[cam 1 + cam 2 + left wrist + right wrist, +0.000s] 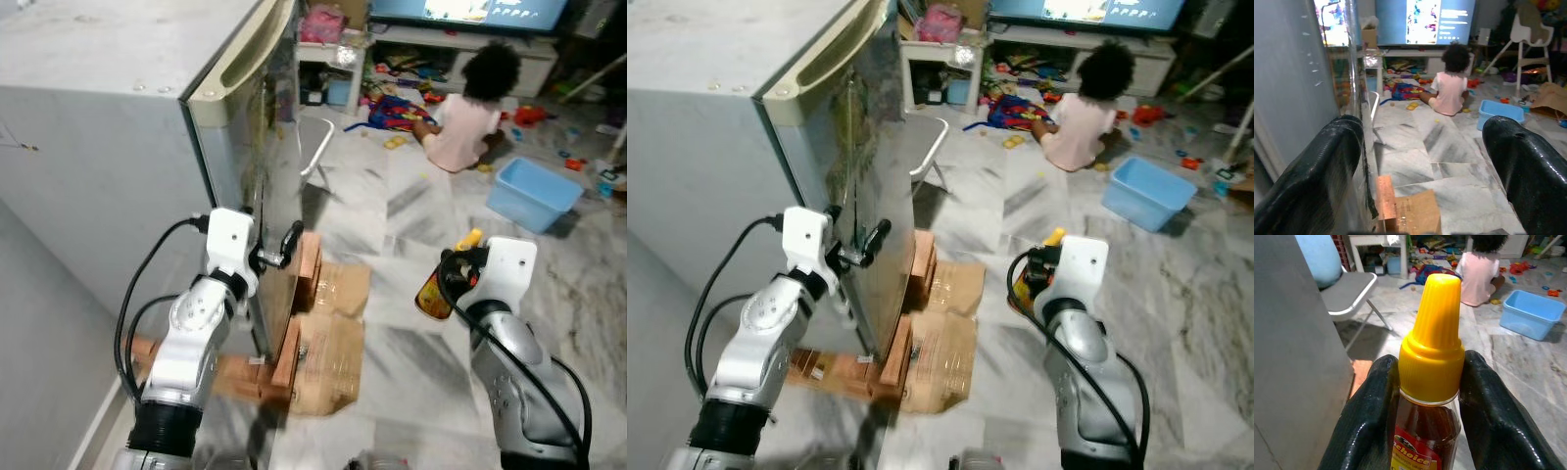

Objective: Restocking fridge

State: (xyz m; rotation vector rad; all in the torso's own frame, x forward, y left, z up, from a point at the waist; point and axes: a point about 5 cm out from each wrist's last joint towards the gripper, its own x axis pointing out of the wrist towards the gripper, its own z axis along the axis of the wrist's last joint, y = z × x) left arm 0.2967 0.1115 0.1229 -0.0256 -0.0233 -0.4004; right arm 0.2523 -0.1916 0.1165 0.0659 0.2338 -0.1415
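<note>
Brown sauce bottle with a yellow cap (pixel 1430 382) sits pinched in the right gripper (pixel 1425 396) at lower right, while the left gripper (pixel 862 250), fingers spread, reaches the tall grey fridge (pixel 127 147) door edge at left, which I think must be pulled open next.

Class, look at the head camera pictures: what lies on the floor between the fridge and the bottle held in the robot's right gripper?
Flattened cardboard on marble floor lies between the fridge and the bottle in the right gripper, per both eye views.

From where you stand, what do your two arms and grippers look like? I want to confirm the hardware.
Both arms are silver metal with rounded joint housings and a black collar low on the forearm. Each wrist carries a white boxy block, and thick black cables loop from it along the arm. The left gripper and right gripper each have two long, glossy black fingers with rounded tips and a slightly scuffed surface.
</note>
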